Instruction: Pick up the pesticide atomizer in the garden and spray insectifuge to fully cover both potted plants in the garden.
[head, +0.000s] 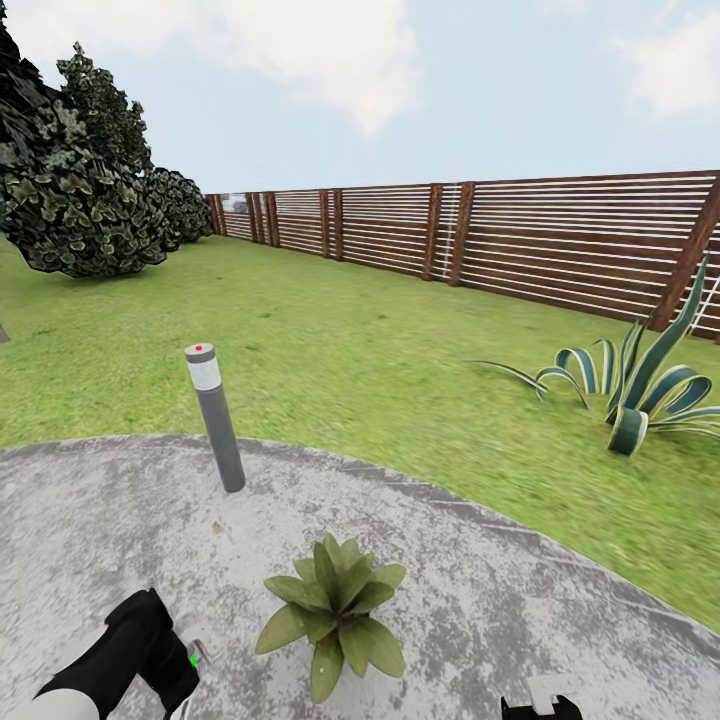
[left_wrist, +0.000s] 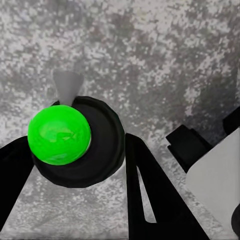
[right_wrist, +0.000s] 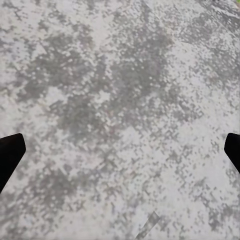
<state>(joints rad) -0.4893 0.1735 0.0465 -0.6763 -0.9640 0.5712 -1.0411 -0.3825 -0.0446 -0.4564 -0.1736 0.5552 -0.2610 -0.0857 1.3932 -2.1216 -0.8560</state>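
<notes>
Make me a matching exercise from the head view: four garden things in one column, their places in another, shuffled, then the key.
Things:
1. potted plant
2. bollard lamp
3. striped agave
4. dark bush

Places:
A. on the lawn near the fence, right side
B. far left of the lawn
C. on the patio, closest to the robot
D. upright at the patio's edge by the grass

Pairs: 1-C, 2-D, 3-A, 4-B
</notes>
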